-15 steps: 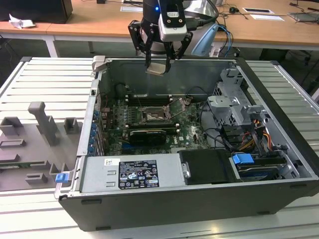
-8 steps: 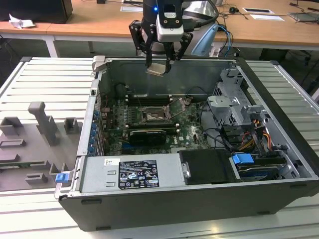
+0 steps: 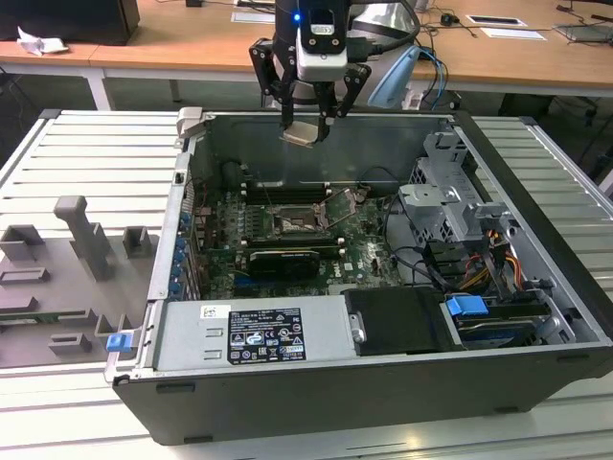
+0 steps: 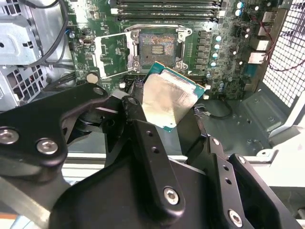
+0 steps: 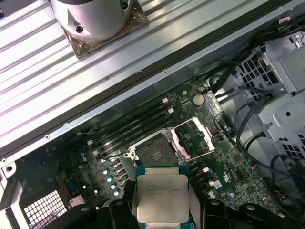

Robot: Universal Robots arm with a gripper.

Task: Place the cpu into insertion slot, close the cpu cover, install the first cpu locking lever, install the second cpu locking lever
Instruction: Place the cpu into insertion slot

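My gripper point(image 3: 306, 123) hangs above the open computer case, shut on the cpu point(image 3: 305, 134), a flat square chip with a silvery top and a green edge. In both wrist views the cpu point(image 4: 169, 98) point(image 5: 161, 198) sits clamped between the black fingers point(image 4: 143, 138), tilted and well clear of the board. The insertion slot point(image 3: 297, 222) point(image 4: 157, 47) point(image 5: 153, 151) lies bare on the motherboard below the chip. The cpu cover point(image 4: 112, 55) point(image 5: 195, 138) is swung open to one side of the slot. Thin lever wires stand up around the socket.
Long memory slots point(image 3: 287, 182) run behind the socket, and a black graphics card point(image 3: 283, 261) lies in front of it. A drive cage point(image 3: 450, 206) with cables stands at the exterior view's right, a power supply point(image 3: 249, 331) at the front. Grey fixtures point(image 3: 86, 240) sit outside the case.
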